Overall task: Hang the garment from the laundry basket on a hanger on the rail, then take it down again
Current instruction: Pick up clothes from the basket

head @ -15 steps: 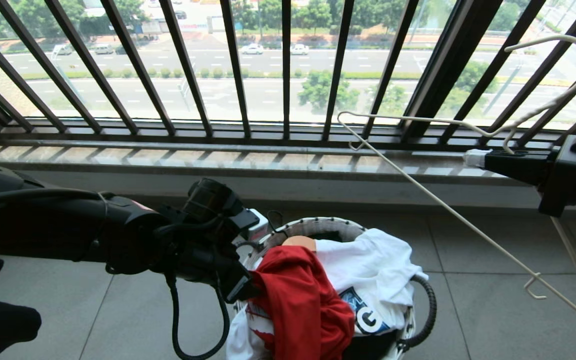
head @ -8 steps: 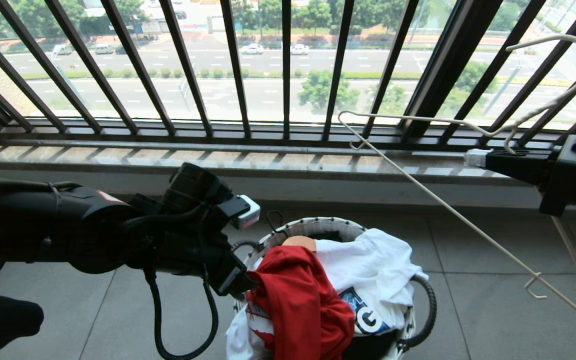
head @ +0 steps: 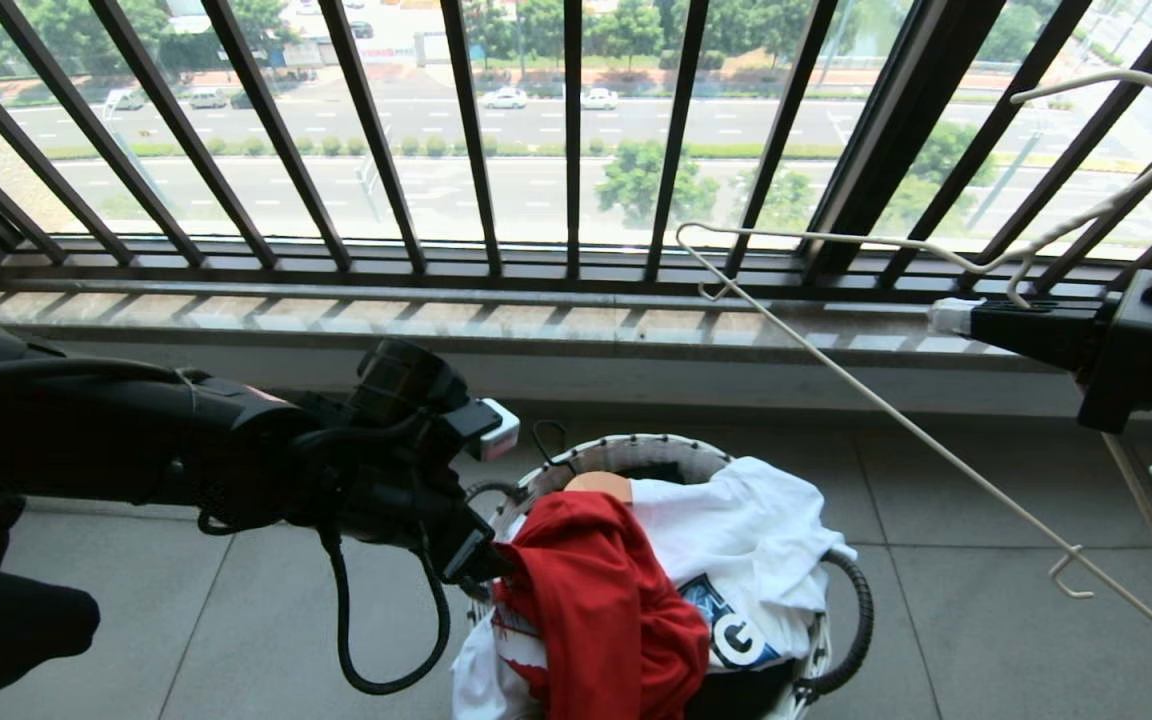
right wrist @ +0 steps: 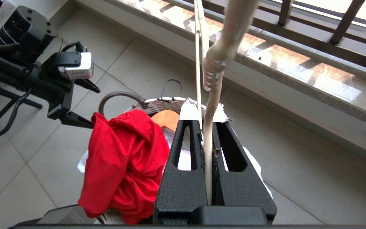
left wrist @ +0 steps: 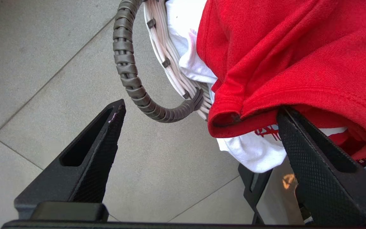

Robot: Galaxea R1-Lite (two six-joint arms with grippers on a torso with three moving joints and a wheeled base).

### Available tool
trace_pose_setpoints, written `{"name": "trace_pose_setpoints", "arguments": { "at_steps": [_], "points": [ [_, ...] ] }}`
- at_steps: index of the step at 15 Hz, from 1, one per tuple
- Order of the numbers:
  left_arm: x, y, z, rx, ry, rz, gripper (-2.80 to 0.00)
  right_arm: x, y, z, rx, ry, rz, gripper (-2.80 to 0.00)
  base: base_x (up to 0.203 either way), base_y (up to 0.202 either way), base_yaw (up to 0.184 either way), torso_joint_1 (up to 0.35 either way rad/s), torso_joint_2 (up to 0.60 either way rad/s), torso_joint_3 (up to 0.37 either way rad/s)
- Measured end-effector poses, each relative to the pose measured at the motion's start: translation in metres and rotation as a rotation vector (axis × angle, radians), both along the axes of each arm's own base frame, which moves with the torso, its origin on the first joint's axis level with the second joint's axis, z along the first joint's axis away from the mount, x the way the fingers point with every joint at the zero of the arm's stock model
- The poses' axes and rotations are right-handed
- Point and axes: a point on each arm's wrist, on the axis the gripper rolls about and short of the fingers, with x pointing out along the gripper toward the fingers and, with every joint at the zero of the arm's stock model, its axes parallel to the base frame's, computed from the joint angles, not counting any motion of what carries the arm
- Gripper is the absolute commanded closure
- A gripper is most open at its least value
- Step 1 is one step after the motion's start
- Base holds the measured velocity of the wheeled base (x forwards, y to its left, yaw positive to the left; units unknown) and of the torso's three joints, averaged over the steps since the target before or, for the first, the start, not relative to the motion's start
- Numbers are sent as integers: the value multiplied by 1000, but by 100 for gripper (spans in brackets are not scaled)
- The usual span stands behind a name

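The left gripper (left wrist: 199, 140) has its jaws spread around the edge of the red T-shirt (head: 596, 610) draped over the basket (head: 626, 452); the right gripper (right wrist: 206, 127) pinches the hanger (head: 936, 450).

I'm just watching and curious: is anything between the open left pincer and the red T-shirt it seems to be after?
Nothing visible. The left pincer is open at the edge of the red T-shirt, which lies on top of the laundry basket, uncovered.

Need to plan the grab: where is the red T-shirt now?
In the head view, the red T-shirt drapes over the laundry basket's near-left rim, atop the white T-shirt, beside the left gripper.
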Motion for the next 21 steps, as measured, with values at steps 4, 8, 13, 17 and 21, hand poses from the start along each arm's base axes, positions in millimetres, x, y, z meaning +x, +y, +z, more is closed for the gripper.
{"name": "trace_pose_setpoints", "arguments": {
  "at_steps": [4,8,13,17,21],
  "points": [
    [11,-2,-8,8,13,13,-280,1,0,0,-1,1,0,0,0,0,0,0,0,0],
    [18,-1,-5,0,-2,24,-280,1,0,-1,-2,3,0,0,0,0,0,0,0,0],
    [27,0,0,-24,-25,51,-280,2,0,-1,-2,4,-1,0,0,0,0,0,0,0],
    [36,-5,5,-106,-101,82,-280,2,0,-1,-2,4,-1,0,0,0,0,0,0,0],
    [29,-1,-4,-80,-74,73,-280,2,0,-1,-2,3,-2,0,0,0,0,0,0,0]
  ]
}}
